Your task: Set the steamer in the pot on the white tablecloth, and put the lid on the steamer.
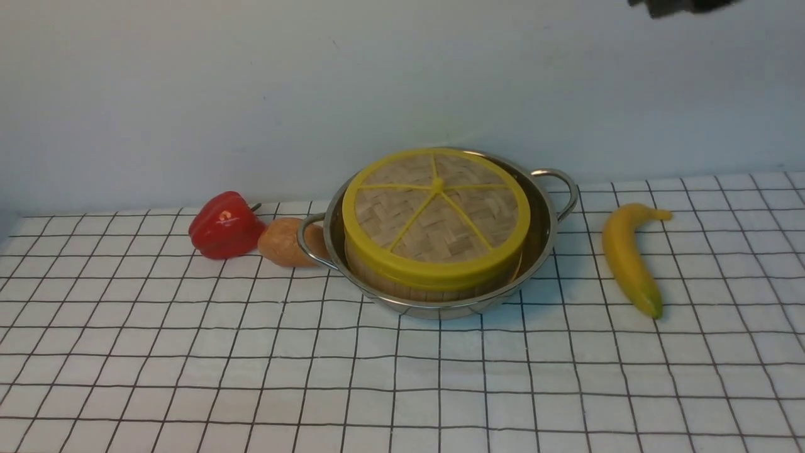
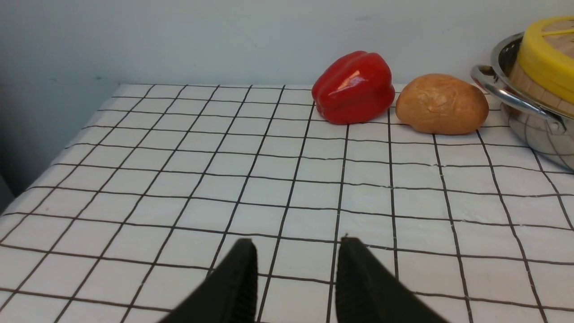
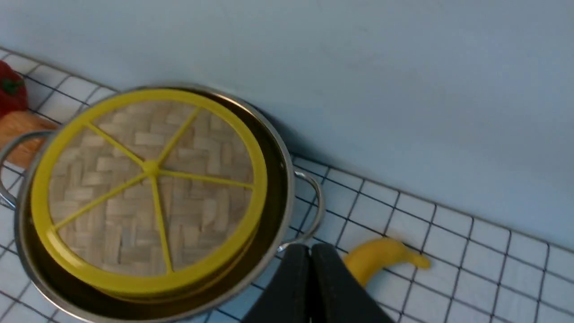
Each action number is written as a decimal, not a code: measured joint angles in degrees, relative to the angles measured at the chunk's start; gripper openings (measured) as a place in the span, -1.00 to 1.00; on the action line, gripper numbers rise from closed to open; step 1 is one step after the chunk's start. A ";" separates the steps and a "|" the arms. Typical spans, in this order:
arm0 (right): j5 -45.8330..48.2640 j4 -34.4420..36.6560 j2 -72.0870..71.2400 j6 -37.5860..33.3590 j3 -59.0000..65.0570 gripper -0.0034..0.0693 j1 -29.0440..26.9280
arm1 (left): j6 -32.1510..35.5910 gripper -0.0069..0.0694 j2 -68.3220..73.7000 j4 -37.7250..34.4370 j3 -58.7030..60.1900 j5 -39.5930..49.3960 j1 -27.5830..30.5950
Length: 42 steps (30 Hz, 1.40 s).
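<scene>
Sitting in the pot point(image 1: 542, 251) on the white tablecloth point(image 1: 251, 377), the steamer point(image 1: 402, 286) wears the lid point(image 1: 436, 217). Left of the pot lie a bread roll point(image 1: 281, 241), touching its handle, and a red pepper point(image 1: 225, 225); right, apart, a banana point(image 1: 626, 255). The left gripper point(image 2: 297, 264) hangs parted and empty; the right gripper point(image 3: 310, 264) is closed on nothing.

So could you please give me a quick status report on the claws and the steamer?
Left claw open, empty. Right claw shut, empty. Lid on steamer, steamer in pot. Nothing in the way.
</scene>
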 joint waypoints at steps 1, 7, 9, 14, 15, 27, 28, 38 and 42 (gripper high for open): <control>-4.71 0.06 -5.42 0.43 8.38 -0.86 -1.63 | 0.00 -0.18 0.00 0.00 0.00 0.00 0.00; -29.29 -0.36 -30.98 4.99 44.71 -0.81 -12.81 | 0.00 -0.18 0.00 0.00 0.00 0.00 0.00; -36.37 -0.42 -40.88 7.88 56.35 -0.79 -18.20 | 0.00 -0.18 0.00 0.00 0.00 0.00 0.00; -43.20 -0.64 -58.45 9.66 73.93 -0.75 -25.25 | 0.00 -0.18 0.00 0.00 0.00 0.00 0.00; -43.19 -0.77 -58.46 9.65 74.50 -0.75 -25.34 | 0.00 -0.18 0.00 0.00 0.00 0.00 0.00; -43.60 -2.16 -83.97 13.13 93.60 -0.64 -25.60 | 0.00 -0.18 0.00 0.00 0.00 0.00 0.00; -42.59 -2.06 -84.44 13.56 93.71 -0.63 -25.60 | 0.00 -0.18 0.00 0.00 0.00 0.00 0.00; -38.63 -2.23 -85.71 14.02 93.95 -0.57 -25.60 | 0.00 -0.18 0.00 0.00 0.00 0.00 0.00; -37.32 2.31 -85.96 9.55 94.59 -0.56 -24.72 | 0.00 -0.18 0.00 0.00 0.00 0.00 0.00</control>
